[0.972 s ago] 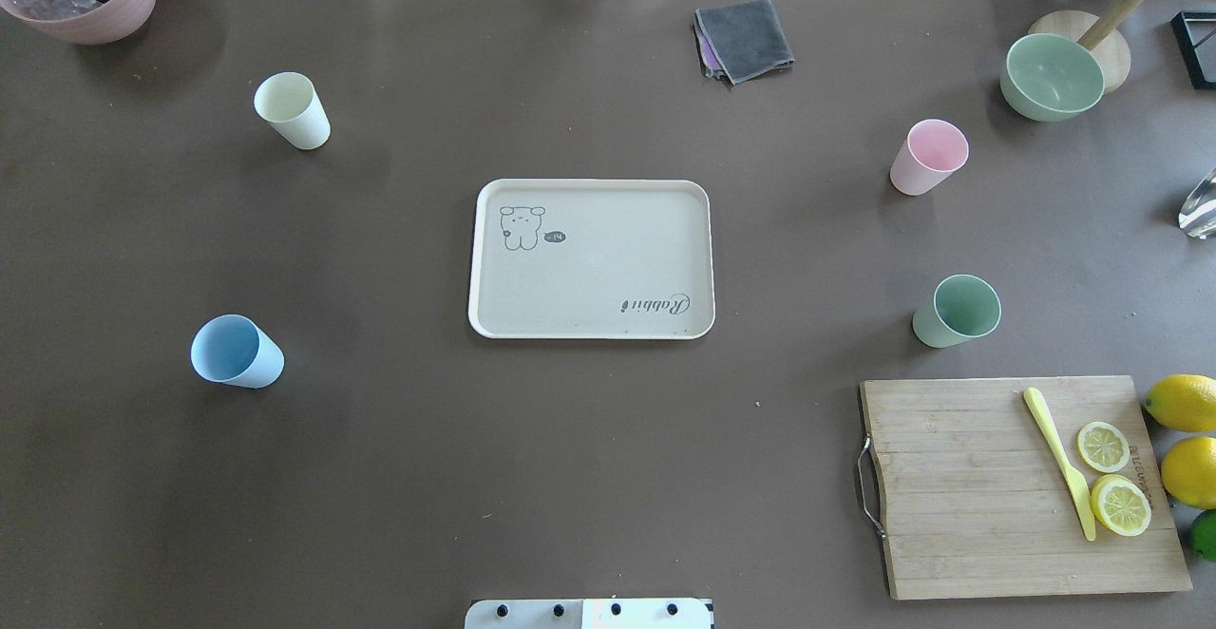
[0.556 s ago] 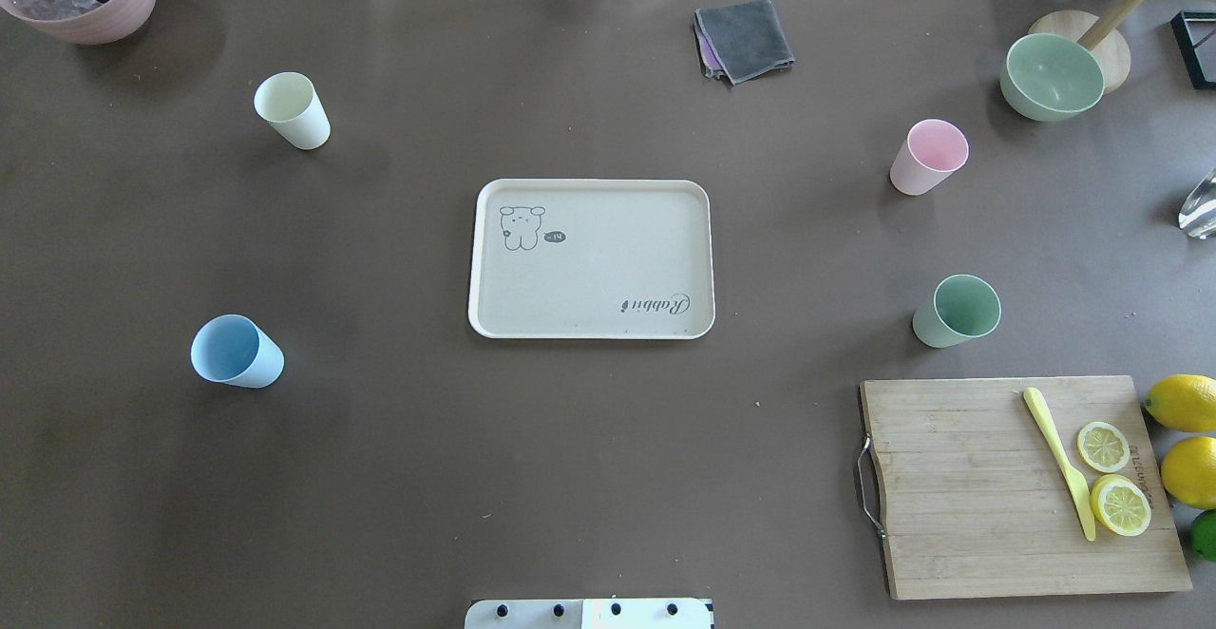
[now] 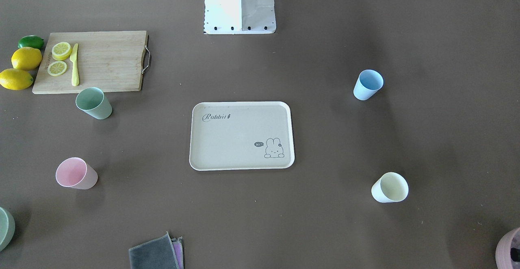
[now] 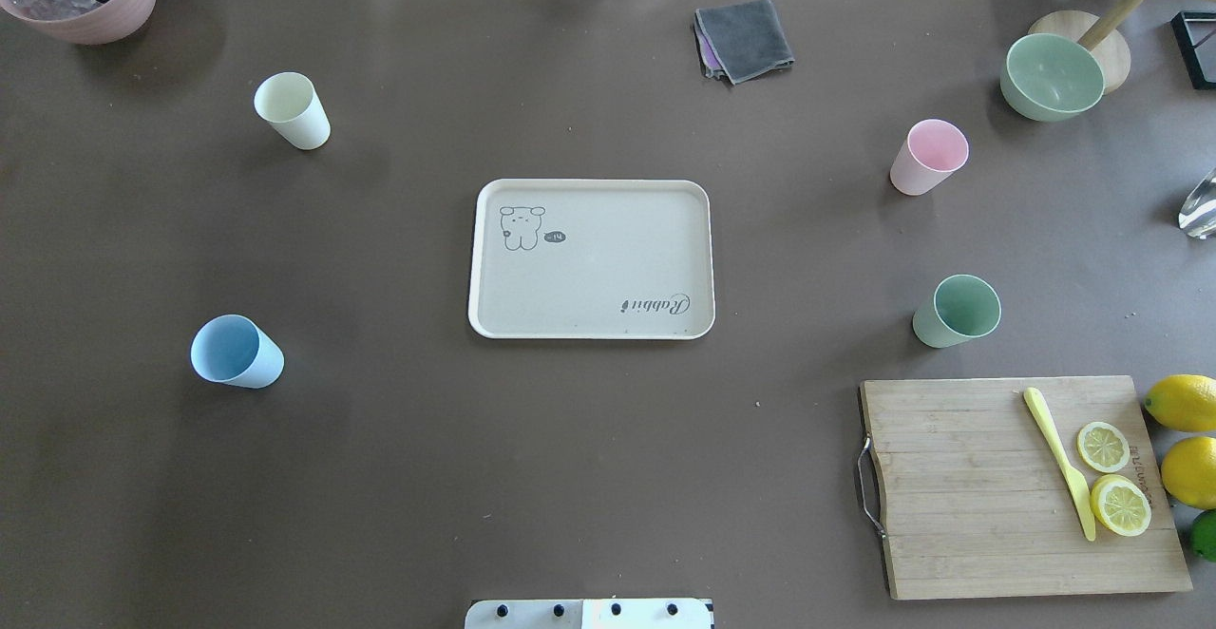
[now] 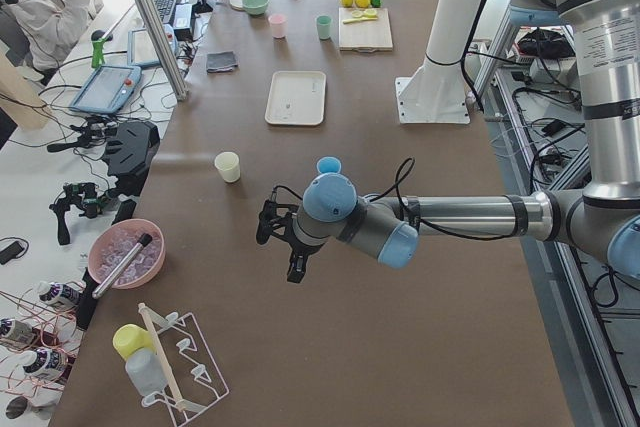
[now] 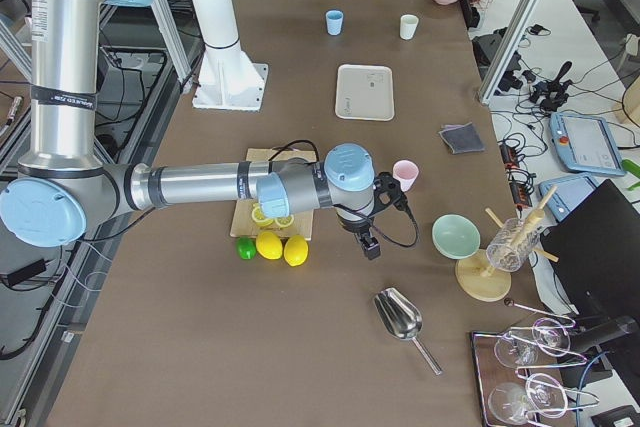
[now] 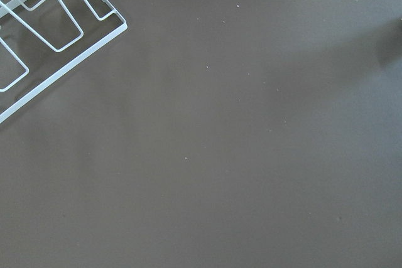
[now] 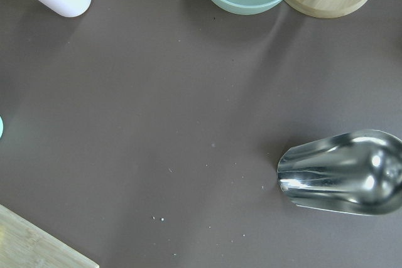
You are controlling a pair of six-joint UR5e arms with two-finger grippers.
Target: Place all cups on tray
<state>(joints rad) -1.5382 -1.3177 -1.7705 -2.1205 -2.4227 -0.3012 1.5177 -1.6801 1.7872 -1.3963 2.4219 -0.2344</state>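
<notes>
Blue cup (image 4: 236, 352), pale yellow cup (image 4: 293, 110): upright on counter (image 4: 608, 477), well left of tray (image 4: 589, 333). Pink cup (image 4: 928, 156), mint cup (image 4: 958, 311): well right of it. Likely light, stiff, smooth, tippy; pinch wall below rim. Left gripper (image 5: 296, 269), right gripper (image 6: 370, 245): jaws wide open.

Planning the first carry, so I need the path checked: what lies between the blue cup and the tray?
Nothing stands there. The overhead view shows only bare brown table between the blue cup and the tray, and the front-facing view agrees.
</notes>
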